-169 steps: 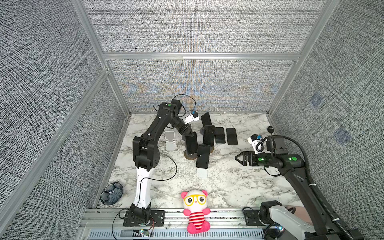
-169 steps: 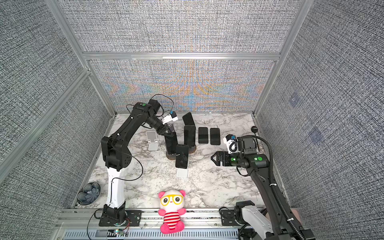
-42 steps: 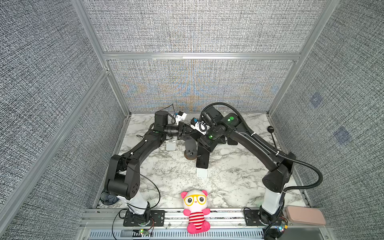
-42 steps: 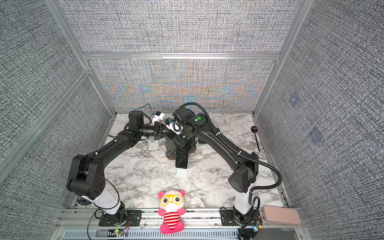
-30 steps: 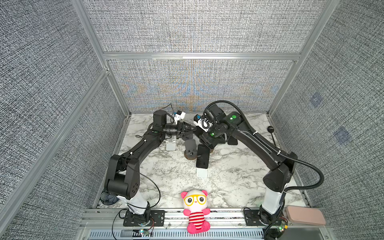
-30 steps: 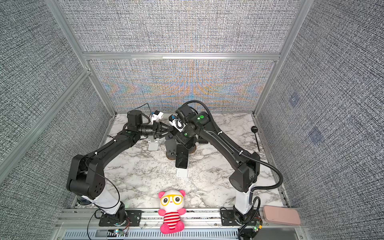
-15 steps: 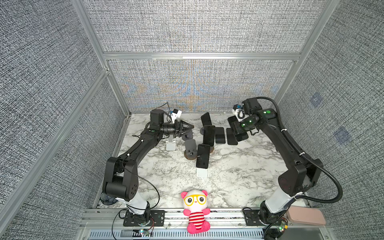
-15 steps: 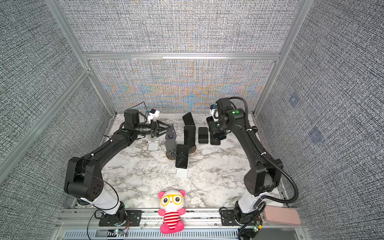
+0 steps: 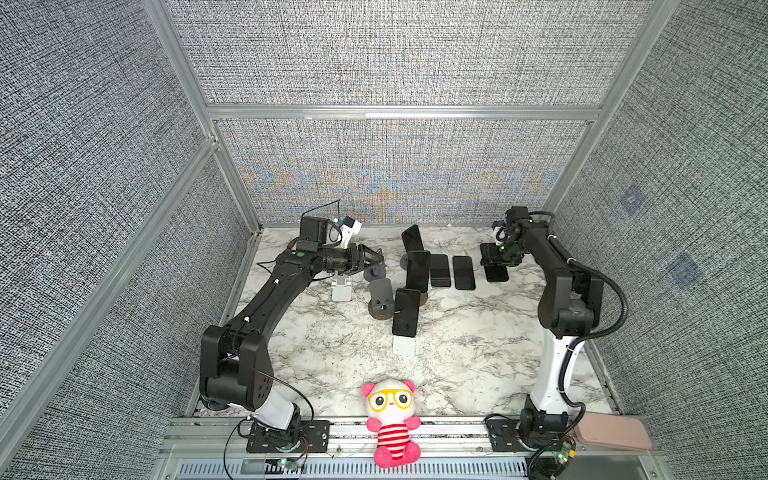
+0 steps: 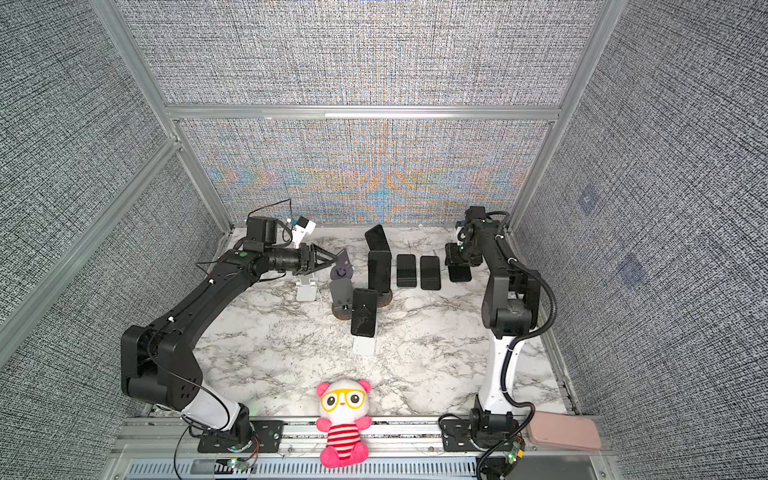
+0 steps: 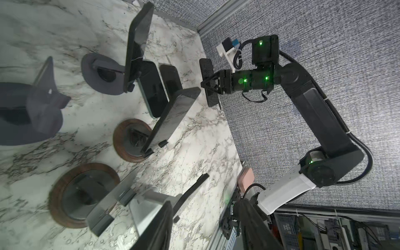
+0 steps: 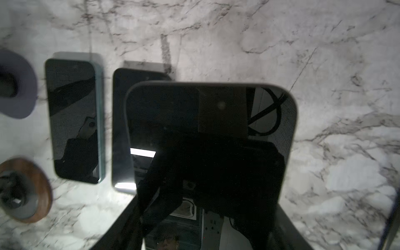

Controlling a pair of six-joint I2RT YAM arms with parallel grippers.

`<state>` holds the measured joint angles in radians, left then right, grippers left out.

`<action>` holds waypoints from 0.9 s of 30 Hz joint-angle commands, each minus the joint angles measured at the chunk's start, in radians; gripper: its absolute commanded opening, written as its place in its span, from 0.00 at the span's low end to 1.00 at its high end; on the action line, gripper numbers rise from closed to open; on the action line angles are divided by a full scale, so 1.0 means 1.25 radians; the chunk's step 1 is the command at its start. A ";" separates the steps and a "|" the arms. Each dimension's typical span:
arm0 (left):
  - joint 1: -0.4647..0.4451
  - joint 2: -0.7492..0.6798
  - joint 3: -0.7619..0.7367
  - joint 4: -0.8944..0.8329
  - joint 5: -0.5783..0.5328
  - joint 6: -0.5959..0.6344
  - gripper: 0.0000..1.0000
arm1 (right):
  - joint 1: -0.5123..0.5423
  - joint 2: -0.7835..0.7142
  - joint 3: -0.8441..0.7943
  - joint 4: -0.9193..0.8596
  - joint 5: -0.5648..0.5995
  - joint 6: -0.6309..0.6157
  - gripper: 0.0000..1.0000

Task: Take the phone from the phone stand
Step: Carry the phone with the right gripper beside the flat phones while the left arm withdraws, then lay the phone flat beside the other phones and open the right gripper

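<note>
Black glass sat in my right gripper [image 9: 497, 262], jaws closed on the long edges of the flat black phone [image 9: 496, 275], low over the white marble table [image 9: 478, 332], well apart from the empty grey stand [image 9: 381, 296]. It looked stiff, slippery, breakable. My left gripper [image 9: 373, 261] gaped empty. Only the left wrist view showed that pinch side-on.

The white marble tabletop [image 9: 478, 332] carries a flat dark phone [image 9: 440, 270] just beside a second flat phone [image 9: 464, 272], a purple stand [image 9: 376, 274], a wood-based stand [image 9: 380, 311], a white stand [image 9: 342, 291] and a front white stand [image 9: 404, 345].

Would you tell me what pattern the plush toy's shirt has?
Plush toy: red and white stripes, clearest in a top view.
</note>
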<state>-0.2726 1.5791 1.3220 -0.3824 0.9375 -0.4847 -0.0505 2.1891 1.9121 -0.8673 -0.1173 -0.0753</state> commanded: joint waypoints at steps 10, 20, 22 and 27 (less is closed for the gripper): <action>0.001 -0.005 0.005 -0.036 -0.024 0.058 0.52 | -0.013 0.155 0.133 -0.057 -0.009 -0.020 0.31; 0.000 -0.001 0.005 -0.035 -0.009 0.061 0.53 | -0.016 0.189 0.137 -0.069 -0.022 -0.014 0.46; 0.000 0.001 0.005 -0.035 -0.009 0.060 0.53 | -0.014 0.194 0.138 -0.073 -0.030 -0.011 0.50; -0.001 0.006 0.006 -0.042 -0.013 0.063 0.53 | -0.011 0.205 0.142 -0.088 -0.023 -0.007 0.55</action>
<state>-0.2726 1.5822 1.3235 -0.4282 0.9161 -0.4198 -0.0673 2.4248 2.0941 -0.9333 -0.1265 -0.0982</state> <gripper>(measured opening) 0.532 0.606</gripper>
